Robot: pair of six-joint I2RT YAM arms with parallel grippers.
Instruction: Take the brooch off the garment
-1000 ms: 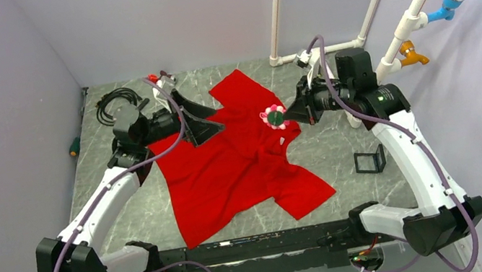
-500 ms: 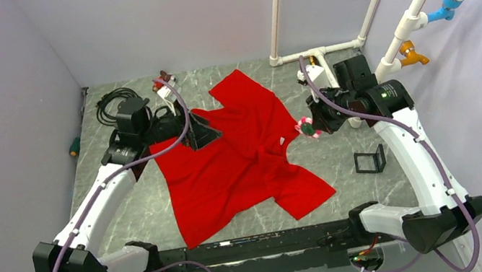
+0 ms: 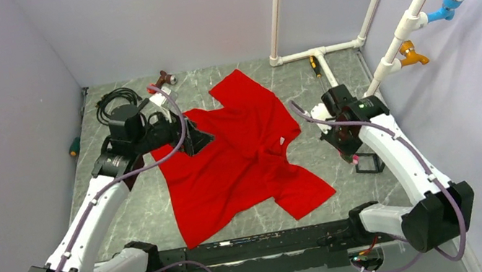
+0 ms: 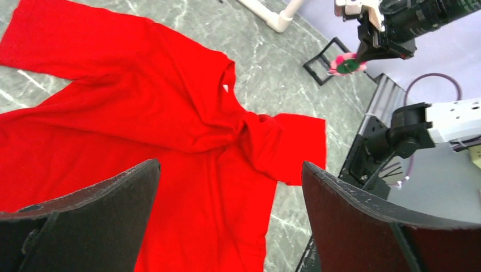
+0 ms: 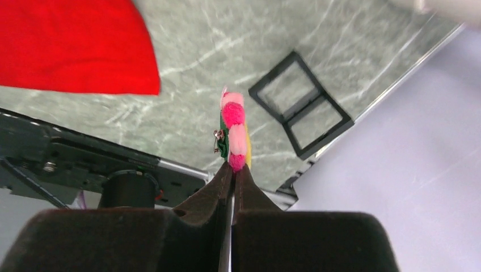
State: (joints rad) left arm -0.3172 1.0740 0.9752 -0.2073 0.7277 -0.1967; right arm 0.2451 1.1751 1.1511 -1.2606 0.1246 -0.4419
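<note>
Pink petals stand edge-on in the right end effector (image 5: 233, 170), pinched shut on the brooch (image 5: 234, 131), whose flat face runs in line with the fingers and pokes past their tips. The shirt (image 3: 241, 158) lies well apart, off to its left on the counter (image 5: 187, 45). A small black frame (image 5: 271, 72) sits just ahead and right, probably the drop spot. The left end effector (image 4: 230, 165) hangs wide open over the shirt, much farther away.
</note>
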